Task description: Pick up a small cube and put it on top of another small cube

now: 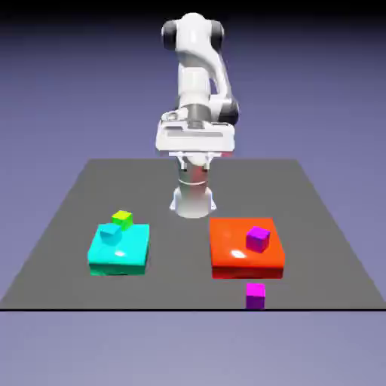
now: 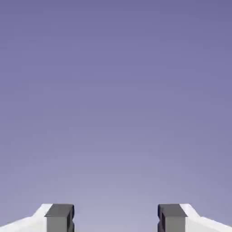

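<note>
In the exterior view, you had the white arm [image 1: 197, 90] folded up high at the far edge of the dark grey worktop [image 1: 68, 219], with its hand held level well above the surface and clear of every block. On the exterior view's right sat a flat red block [image 1: 234, 252], and the small magenta cube [image 1: 257, 238] rested on top of it, toward its right side. The other small magenta cube [image 1: 255, 295] stood on the bare worktop just in front of the red block, close to the near edge and apart from the block. On the exterior view's left you had a flat cyan block [image 1: 128, 255] carrying a small cyan cube [image 1: 110, 234] on its top near the back left corner, and a small yellow-green cube [image 1: 122, 219] stood just behind that cube, on top of the block near its far edge. The fingers could not be made out in this view, since the hand pointed toward the camera. In the hand view, you saw only the plain blue-violet backdrop filling the picture, with no worktop or block in sight. The gripper [image 2: 115, 218] showed at the bottom edge, its two grey fingertips [image 2: 59, 217] standing wide apart, left and right of the middle. Nothing lay between them, so the gripper was spread and held nothing.
</note>
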Motion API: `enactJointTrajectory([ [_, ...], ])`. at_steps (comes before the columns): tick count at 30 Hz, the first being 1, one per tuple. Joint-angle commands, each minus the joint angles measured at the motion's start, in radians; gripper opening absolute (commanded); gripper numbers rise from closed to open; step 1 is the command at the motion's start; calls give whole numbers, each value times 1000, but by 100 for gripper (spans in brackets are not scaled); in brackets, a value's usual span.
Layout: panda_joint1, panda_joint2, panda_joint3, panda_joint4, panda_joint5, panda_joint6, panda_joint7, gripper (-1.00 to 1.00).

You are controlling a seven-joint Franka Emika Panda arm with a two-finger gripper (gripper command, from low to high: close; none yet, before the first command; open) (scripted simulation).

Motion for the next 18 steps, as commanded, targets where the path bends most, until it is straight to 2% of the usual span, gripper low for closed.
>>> enactJointTrajectory([
  [1, 5, 36, 12, 31, -24, -39, -8, 0],
  [18, 87, 652, 219, 558, -423, -695, -151, 0],
])
